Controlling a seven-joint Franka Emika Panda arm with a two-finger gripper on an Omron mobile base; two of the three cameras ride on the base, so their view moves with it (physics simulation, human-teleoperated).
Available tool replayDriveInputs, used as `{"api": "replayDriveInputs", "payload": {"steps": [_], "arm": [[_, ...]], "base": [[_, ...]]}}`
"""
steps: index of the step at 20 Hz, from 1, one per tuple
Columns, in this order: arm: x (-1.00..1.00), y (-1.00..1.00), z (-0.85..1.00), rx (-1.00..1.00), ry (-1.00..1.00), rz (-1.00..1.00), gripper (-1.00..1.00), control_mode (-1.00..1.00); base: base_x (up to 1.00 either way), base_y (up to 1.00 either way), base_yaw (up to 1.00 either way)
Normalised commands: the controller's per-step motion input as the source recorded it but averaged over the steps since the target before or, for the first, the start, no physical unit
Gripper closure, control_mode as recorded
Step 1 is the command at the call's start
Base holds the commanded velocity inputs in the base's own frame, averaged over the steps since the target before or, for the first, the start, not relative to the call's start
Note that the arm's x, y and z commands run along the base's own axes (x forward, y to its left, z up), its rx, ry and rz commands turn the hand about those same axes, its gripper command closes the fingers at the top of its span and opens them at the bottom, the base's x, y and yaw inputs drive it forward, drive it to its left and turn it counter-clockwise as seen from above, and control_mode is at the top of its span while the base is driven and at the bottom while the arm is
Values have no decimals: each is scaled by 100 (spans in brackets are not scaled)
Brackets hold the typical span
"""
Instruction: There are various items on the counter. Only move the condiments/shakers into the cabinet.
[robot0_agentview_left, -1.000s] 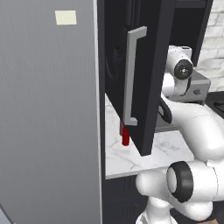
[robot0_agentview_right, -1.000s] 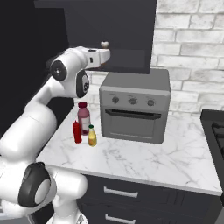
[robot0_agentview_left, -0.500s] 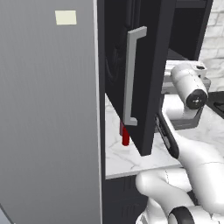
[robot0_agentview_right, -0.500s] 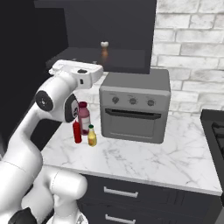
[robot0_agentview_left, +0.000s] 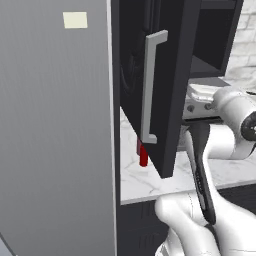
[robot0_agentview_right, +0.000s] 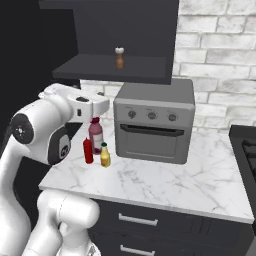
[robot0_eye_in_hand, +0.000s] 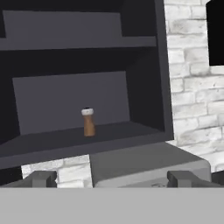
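A small brown shaker with a white top (robot0_agentview_right: 119, 58) (robot0_eye_in_hand: 88, 122) stands upright on the lower shelf of the open black cabinet (robot0_agentview_right: 105, 70). The cabinet door (robot0_agentview_left: 165, 80) with its long grey handle hangs open. On the white marble counter (robot0_agentview_right: 165, 180) a slim red bottle (robot0_agentview_right: 88, 150) (robot0_agentview_left: 143, 155) stands beside a small yellow bottle (robot0_agentview_right: 105, 155) and a taller dark red jar (robot0_agentview_right: 95, 135). My gripper (robot0_agentview_right: 105, 104) (robot0_eye_in_hand: 111, 179) is open and holds nothing. It hangs below the shelf, just above the bottles, and faces the cabinet.
A silver toaster oven (robot0_agentview_right: 154, 127) with three knobs sits on the counter right of the bottles, under the cabinet. A big grey panel (robot0_agentview_left: 55, 130) with a pale sticker stands left of the door. Dark drawers (robot0_agentview_right: 150, 225) run below the counter, with a brick wall behind.
My hand has come down and back from the cabinet shelf to just above the bottles. The shaker stays on the shelf. The jaws stayed open.
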Motion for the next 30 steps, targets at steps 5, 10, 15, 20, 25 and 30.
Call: {"api": "replayDriveInputs", "payload": {"steps": [5,10,15,20,25,30], "arm": [[-72,-2,-1,11,51,0,-100,-100],[-35,0,-12,8,64,0,-100,-100],[0,0,-12,1,39,3,-100,-100],[0,14,-46,0,15,4,-100,-100],[-13,33,-96,0,22,16,-100,-100],[-30,27,-100,3,8,12,-100,-100]], "base": [[0,0,0],[0,0,0],[0,0,0],[0,0,0],[0,0,0],[0,0,0]]}}
